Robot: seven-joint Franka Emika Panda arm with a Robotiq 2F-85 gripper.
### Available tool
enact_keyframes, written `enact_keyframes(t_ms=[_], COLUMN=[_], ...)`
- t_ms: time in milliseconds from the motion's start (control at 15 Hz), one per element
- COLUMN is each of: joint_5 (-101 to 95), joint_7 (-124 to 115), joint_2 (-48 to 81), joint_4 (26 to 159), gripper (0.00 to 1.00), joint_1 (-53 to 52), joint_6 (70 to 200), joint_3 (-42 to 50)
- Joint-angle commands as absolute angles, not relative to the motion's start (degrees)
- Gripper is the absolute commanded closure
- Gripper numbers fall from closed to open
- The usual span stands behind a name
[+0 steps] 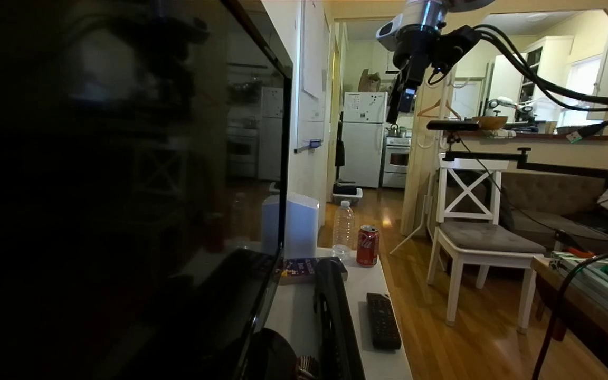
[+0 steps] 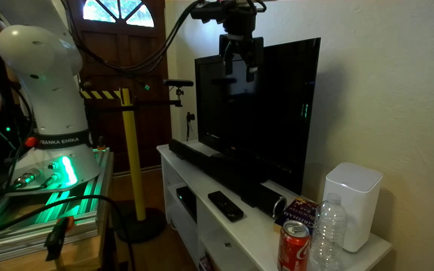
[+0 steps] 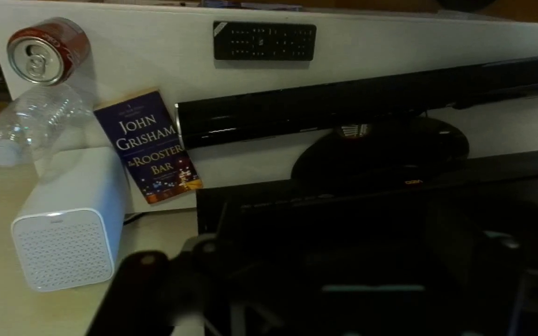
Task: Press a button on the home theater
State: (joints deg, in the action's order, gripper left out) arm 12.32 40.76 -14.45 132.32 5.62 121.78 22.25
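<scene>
Gripper (image 2: 239,71) raised, jaws spread apart, at a level well above the home theater (image 2: 220,173).
In an exterior view, the home theater lies lengthwise on the white stand (image 2: 254,229), in front of the television (image 2: 277,113). The remote (image 2: 225,206) lies to its left. The book (image 2: 300,212) lies by its near end; the red can (image 2: 293,248) and clear bottle (image 2: 329,233) stand nearer, the white tower unit (image 2: 357,203) to their right.

The white arm (image 2: 58,107) is lit green at its base (image 2: 68,171) in an exterior view. In both exterior views, the black gripper (image 2: 240,73) is held up high and pointed down. Its two fingers (image 2: 228,67) are spread apart.
</scene>
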Motion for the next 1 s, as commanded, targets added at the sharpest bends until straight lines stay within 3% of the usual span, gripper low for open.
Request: enact_keyframes(t_ms=[0,267,933], joint_5=[12.77,11.73,13.44], joint_7=[39.43,37.29,39.99], joint_2=[-21.00,-25.33,-23.56], joint_4=[135.41,136.56,134.35], gripper=[0.00,0.00,0.00], joint_1=[10.28,14.04,12.24], joint_6=[121.98,124.04,121.00], joint_3=[22.53,23.55,25.09])
